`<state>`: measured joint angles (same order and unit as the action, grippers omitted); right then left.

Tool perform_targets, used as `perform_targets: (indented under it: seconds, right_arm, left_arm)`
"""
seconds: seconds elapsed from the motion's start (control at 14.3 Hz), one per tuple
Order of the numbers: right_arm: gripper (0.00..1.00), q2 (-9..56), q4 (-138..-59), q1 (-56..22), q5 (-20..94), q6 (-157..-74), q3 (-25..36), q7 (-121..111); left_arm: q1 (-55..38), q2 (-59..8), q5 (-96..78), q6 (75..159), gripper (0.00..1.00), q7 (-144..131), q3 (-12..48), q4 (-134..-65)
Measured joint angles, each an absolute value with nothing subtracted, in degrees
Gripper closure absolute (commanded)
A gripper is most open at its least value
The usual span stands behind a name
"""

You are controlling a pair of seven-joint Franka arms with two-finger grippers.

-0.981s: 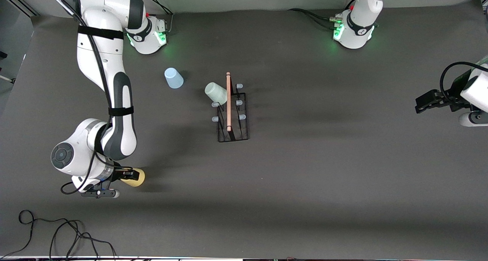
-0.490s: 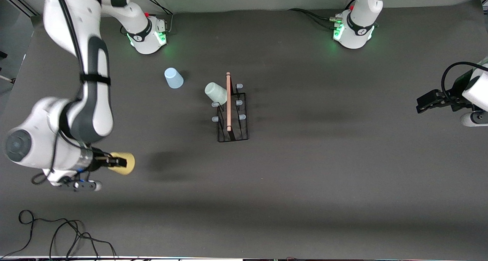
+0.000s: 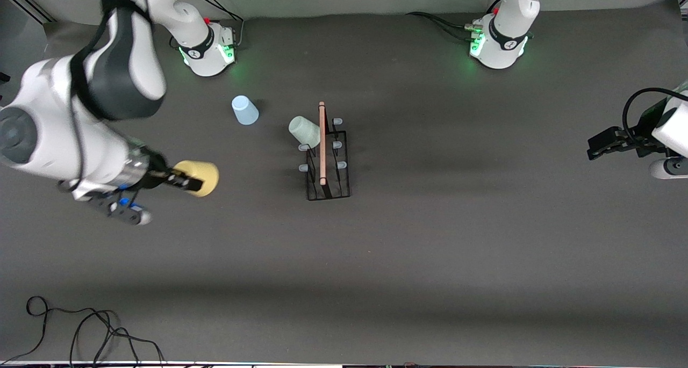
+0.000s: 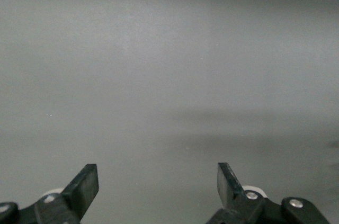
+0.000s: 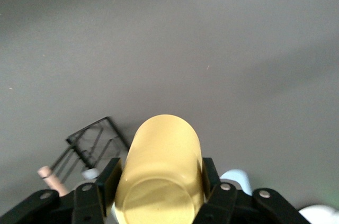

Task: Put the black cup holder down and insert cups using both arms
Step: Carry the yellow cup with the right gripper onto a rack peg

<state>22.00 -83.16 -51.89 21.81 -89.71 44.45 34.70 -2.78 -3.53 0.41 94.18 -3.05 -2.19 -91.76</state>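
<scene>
The light is soft and even, coming from above, and the dark table gives no glare. Shadows are weak: wide pale bands lie across the table near its front edge, and a short shadow sits beside the black cup holder. The round arm bases glow green on the mat. The right arm looks smeared by motion. In the left wrist view the table is a grey haze, out of focus.
</scene>
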Motion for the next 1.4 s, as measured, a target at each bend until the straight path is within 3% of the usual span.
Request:
perform_targets:
  seconds: [0.21,0.56,0.98,1.4]
  right_arm:
    - [1.0,22.4,-83.4,-60.0,21.5,-90.6,44.2,49.9]
    - [1.0,23.7,-87.8,-68.8,21.4,-99.8,43.9,63.7]
    - [1.0,24.9,-97.5,-72.1,21.4,-112.7,43.8,65.2]
    - [1.0,26.2,-103.2,-73.9,21.5,-120.4,43.5,65.4]
  left_arm:
    - [-2.8,-3.5,0.4,94.2,0.0,-3.0,-2.2,-91.8]
    - [-2.8,-3.6,0.4,94.3,0.0,-3.0,-2.2,-91.8]
    - [-2.8,-3.6,0.4,94.3,0.0,-3.0,-2.2,-91.8]
    - [-2.8,-3.7,0.4,94.3,0.0,-3.0,-2.2,-91.8]
